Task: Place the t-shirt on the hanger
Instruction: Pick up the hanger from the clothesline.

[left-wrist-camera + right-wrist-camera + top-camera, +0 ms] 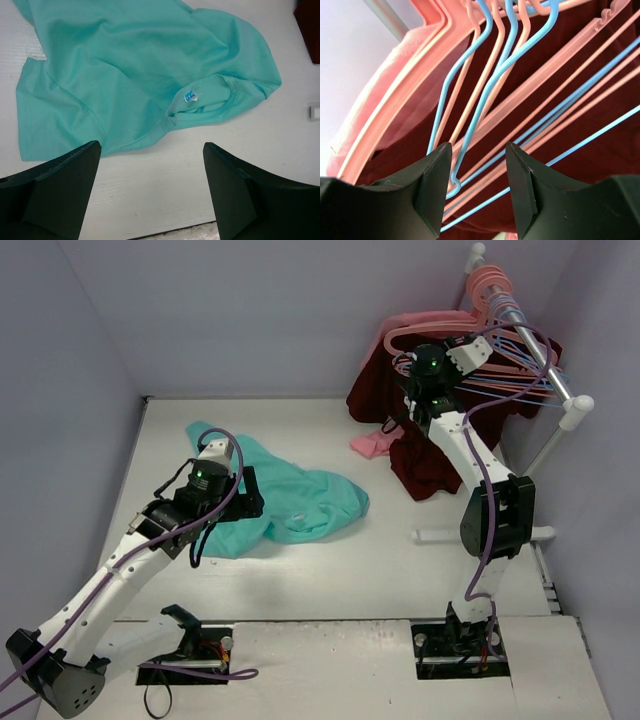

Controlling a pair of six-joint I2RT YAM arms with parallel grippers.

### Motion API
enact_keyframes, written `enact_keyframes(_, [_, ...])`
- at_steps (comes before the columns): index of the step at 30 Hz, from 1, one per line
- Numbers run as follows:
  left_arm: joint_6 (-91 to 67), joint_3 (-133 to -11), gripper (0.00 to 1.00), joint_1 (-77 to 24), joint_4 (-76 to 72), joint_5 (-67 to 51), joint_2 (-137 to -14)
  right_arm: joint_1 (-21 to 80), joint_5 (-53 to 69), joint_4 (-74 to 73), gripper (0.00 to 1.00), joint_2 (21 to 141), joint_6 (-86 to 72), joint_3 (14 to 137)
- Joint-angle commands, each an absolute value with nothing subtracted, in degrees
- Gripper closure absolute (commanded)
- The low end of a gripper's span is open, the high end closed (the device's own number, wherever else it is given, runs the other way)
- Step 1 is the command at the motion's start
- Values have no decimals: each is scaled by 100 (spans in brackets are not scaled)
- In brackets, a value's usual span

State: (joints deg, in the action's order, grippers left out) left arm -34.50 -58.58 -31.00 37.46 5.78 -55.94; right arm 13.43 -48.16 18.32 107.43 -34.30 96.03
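The t-shirt (pixel 290 502) lies crumpled on the table (pixel 350 570), left of centre, with its collar and a small neck label (pixel 190 95) facing up. The left gripper (pixel 152 150) hangs over bare table just beside the collar edge. Its jaws are spread wide, hold nothing and are clear of the fabric.

The hanger (pixel 485 95), a thin light-blue wire frame, hangs on the rail (pixel 530 335) at the far right. It sits among other blue wire hangers and thicker pink hangers (pixel 420 65). A dark maroon garment (pixel 430 465) hangs behind and below them. A small pink cloth (pixel 372 445) lies on the table beside the garment's lower edge.

The right gripper (pixel 479 150) is raised to the hangers with its jaws apart. The lower bend of the light-blue hanger lies in the gap, close to one finger. The wrist view does not show whether the wire touches that finger. Nothing is pinched.
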Motion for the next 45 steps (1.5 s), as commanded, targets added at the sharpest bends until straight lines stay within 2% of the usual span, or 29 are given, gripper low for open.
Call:
enact_keyframes(1, [-3410,-5880,21,-3076,3634,558,-5506,1274,-4883,2831,58,10696,-3277,9817])
enact_keyframes(9, [-3394,-5870,21,-3076,3631,552,-5555,1197,-4780,3208,65,10679,-2972,9712])
enact_keyframes(13, [-3384,-5850,21,-3076,3630,589,-5569,1162,-4808,3308,72,10588,-2871,9570])
enact_keyframes(17, [-3393,-5827,21,-3076,3630,574,-5572,1102,-4808,3331,82,10497,-2854,9390])
enact_keyframes(19, [-3395,-5810,21,-3076,3636,577,-5572,1079,-4865,3366,92,10362,-2865,9221])
enact_keyframes(23, [-3401,-5801,21,-3076,3635,551,-5593,1072,-4875,3392,100,10189,-2853,8929])
enact_keyframes(45, [-3445,-5889,21,-3081,3621,489,-5853,1471,-4841,3472,100,8413,-2823,7367])
